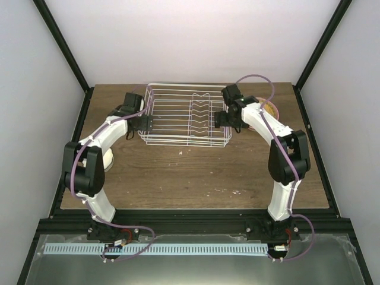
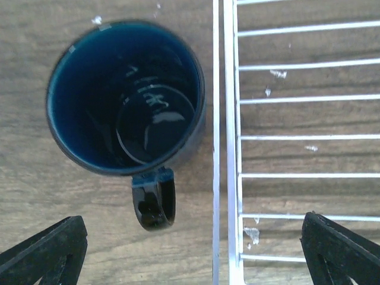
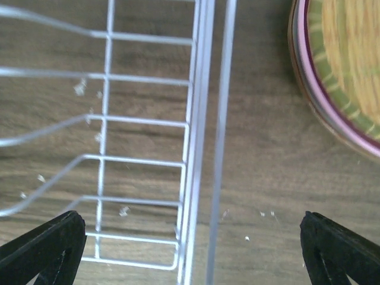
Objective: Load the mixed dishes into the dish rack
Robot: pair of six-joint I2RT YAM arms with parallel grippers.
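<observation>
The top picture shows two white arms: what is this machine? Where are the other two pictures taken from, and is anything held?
It is a robot with two arms bolted to a wooden table. The top picture looks down from above and behind them. The other two come from cameras on the wrists; the black wedges in the bottom corners are the fingers. The left gripper hovers over a dark blue mug standing beside the white wire dish rack. The right gripper is over the rack's other edge, near a stack of plates. Both are open; nothing is held.
</observation>
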